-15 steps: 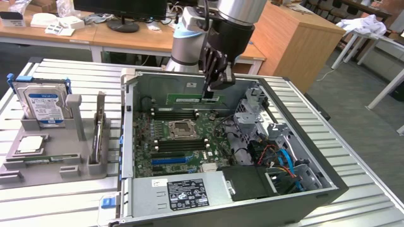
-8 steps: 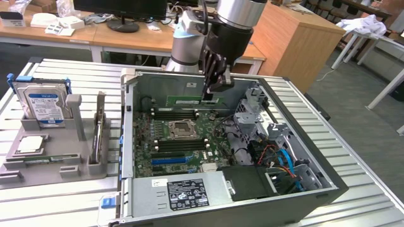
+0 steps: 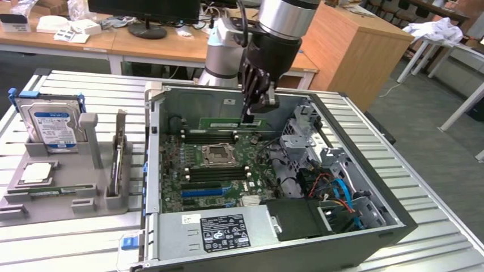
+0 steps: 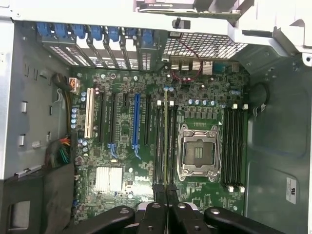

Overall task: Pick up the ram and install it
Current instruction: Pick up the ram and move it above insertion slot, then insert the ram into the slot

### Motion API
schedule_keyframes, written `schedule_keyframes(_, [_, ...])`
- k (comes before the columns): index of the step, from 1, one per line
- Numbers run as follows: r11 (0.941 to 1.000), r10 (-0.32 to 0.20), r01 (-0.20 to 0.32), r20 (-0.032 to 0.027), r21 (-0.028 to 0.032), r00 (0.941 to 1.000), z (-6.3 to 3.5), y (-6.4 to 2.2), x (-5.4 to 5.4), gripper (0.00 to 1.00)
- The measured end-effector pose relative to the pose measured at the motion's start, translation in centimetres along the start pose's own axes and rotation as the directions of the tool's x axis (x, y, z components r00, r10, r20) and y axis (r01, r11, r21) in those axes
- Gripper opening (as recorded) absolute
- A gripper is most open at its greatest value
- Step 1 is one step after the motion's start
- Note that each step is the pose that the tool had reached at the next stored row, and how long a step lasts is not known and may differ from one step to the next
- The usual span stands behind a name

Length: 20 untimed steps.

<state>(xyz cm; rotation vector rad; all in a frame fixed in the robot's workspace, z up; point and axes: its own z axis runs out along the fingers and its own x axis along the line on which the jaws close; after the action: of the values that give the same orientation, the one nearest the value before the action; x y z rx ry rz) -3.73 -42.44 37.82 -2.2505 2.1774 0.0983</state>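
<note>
The gripper point(image 3: 253, 115) is clamped shut on the ram point(image 3: 225, 120), holding the green stick on edge inside the open computer case point(image 3: 196, 105), above the motherboard point(image 3: 178, 164). In the wrist view the ram point(image 4: 165, 141) runs edge-on from between the 2 fingers point(image 4: 158, 195), lined up along the black memory slots point(image 4: 158, 141) just beside the CPU socket point(image 4: 199, 152). Whether it touches a slot I cannot tell.
</note>
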Motion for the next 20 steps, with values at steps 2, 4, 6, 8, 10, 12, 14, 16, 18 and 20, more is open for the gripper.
schedule_keyframes(2, [1.0, 0.0, 0.0, 0.0006, 0.0002, 1.0, 0.17, -0.01, 0.0, 0.12])
schedule_keyframes(4, [1.0, 0.0, 0.0, 0.0013, 0.0004, 1.0, 0.35, -0.01, 0.0, 0.12])
schedule_keyframes(6, [1.0, 0.0, 0.0, 0.0019, 0.0005, 1.0, 0.52, -0.02, 0.0, 0.12])
schedule_keyframes(8, [1.0, 0.0, 0.0, 0.0023, 0.0007, 1.0, 0.69, -0.02, 0.0, 0.12])
schedule_keyframes(10, [1.0, 0.0, 0.0, 0.0027, 0.0008, 1.0, 0.88, -0.03, 0.0, 0.12])
schedule_keyframes(12, [1.0, 0.0, 0.0, 0.0029, 0.0008, 1.0, 1.06, -0.04, 0.1, 0.12])
schedule_keyframes(14, [1.0, 0.0, 0.0, 0.0031, 0.0009, 1.0, 1.23, -0.04, 0.1, 0.12])
schedule_keyframes(16, [1.0, 0.0, 0.0, 0.0032, 0.0009, 1.0, 1.4, -0.05, 0.1, 0.12])
schedule_keyframes(18, [1.0, 0.0, 0.0, 0.003, 0.0008, 1.0, 1.47, -0.06, 0.1, 0.12])
schedule_keyframes(20, [1.0, 0.0, 0.0, 0.0032, 0.0009, 1.0, 1.48, -0.05, 0.1, 0.12])
